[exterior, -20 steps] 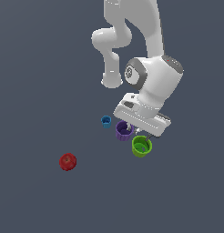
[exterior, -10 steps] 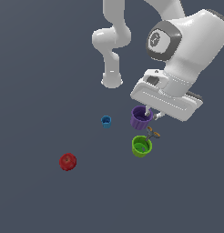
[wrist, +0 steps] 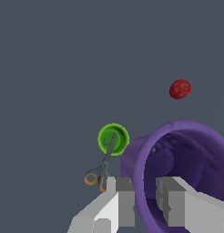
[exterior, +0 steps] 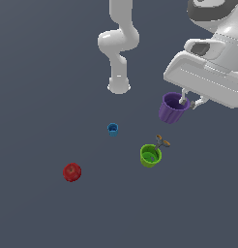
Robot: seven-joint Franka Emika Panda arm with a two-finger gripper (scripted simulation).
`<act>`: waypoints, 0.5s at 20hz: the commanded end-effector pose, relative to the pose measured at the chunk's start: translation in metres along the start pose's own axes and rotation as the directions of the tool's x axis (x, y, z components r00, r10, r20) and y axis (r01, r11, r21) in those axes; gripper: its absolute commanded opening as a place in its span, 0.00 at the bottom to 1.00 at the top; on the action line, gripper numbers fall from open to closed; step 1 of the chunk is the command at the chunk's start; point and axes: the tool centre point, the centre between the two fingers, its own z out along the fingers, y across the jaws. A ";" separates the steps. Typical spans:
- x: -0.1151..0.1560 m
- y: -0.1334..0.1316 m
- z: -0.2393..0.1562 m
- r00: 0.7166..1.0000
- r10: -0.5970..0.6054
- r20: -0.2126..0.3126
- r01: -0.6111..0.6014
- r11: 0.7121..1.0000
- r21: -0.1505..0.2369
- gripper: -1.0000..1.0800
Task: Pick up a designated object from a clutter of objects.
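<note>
Going left to right on the desk (exterior: 34, 97): red apple (exterior: 71, 171), blue cup (exterior: 112, 129), green cup (exterior: 150, 156) with scissors (exterior: 162, 142) touching it. The purple cup (exterior: 172, 108) is hanging mid-air, empty, with the jaws pinching just its rim. Such a thin grip, it's probably risking slipping out.

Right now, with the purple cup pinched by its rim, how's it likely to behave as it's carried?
The purple cup looks hollow and thin-walled, so probably light. The jaws grip only one spot of its rim, one finger outside the wall, so it may swing or tilt. Its ribbed wall looks stiff enough to keep shape, though that smooth rim could slip.
</note>
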 end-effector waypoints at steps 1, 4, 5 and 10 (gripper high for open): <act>0.000 -0.006 -0.021 1.000 0.001 0.000 -0.001 1.000 0.000 0.00; 0.000 -0.013 -0.039 1.000 0.000 0.000 0.000 1.000 0.000 0.00; 0.001 -0.015 -0.044 1.000 0.000 0.000 0.000 1.000 0.000 0.00; 0.001 -0.022 -0.062 1.000 0.000 -0.001 0.000 1.000 -0.001 0.00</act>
